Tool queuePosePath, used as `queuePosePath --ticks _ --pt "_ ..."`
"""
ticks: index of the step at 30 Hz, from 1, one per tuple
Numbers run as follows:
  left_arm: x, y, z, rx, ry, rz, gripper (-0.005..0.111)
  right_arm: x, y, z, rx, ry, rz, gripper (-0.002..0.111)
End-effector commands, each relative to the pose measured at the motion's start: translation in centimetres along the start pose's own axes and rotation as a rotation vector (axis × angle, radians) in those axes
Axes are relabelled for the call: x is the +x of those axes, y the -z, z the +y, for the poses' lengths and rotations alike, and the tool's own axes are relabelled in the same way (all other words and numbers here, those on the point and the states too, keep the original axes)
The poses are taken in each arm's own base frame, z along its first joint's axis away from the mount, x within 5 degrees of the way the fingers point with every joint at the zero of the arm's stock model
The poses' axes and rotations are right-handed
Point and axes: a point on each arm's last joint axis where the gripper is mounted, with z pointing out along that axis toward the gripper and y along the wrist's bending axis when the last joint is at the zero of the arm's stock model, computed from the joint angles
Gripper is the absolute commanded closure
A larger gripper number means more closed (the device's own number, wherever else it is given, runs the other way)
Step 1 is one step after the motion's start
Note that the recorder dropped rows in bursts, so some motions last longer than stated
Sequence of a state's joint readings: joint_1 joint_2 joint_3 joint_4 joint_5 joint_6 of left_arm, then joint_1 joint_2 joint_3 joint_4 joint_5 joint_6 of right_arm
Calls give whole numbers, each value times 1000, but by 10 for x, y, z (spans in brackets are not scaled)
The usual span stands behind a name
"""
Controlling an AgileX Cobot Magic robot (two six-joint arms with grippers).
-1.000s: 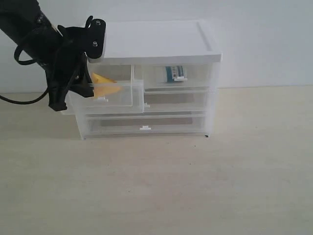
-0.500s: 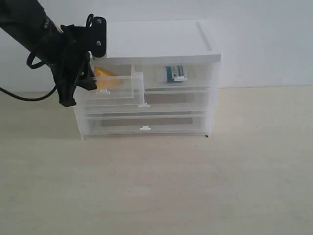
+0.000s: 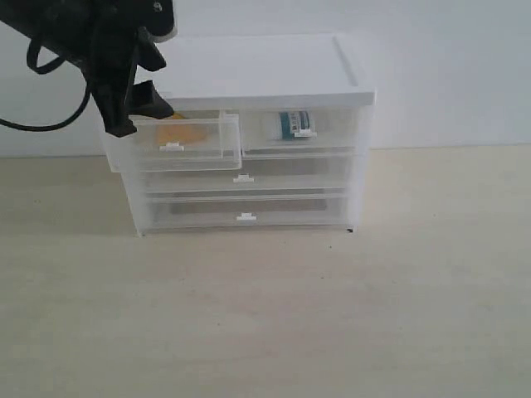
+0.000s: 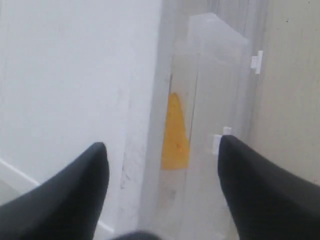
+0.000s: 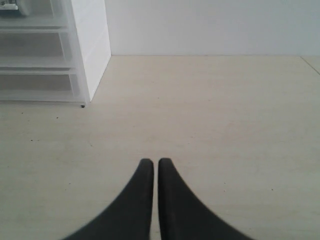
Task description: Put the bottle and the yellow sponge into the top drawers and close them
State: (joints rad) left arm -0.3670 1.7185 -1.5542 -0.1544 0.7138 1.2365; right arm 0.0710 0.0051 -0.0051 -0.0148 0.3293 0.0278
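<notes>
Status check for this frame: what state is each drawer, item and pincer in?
Left top drawer: partly out, not flush.
Right top drawer: closed.
Sponge: inside the left top drawer.
Bottle: inside the right top drawer.
Middle drawer: closed.
Bottom drawer: closed.
Left pincer: open, empty, at the left top drawer.
Right pincer: shut, empty, above the table.
</notes>
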Motion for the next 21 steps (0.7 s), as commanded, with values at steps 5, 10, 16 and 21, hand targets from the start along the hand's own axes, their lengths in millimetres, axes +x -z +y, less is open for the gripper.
queuePosePath --ticks 5,10,16,21 --pt "6 18 -23 266 108 101 102 1 0 0 1 2 -8 107" --pt "11 -2 -29 269 190 111 102 1 0 0 1 2 -8 107" --pt "10 -21 -20 131 233 42 102 1 0 0 1 2 -8 107" --pt "12 -40 -17 75 240 24 102 1 0 0 1 2 -8 107"
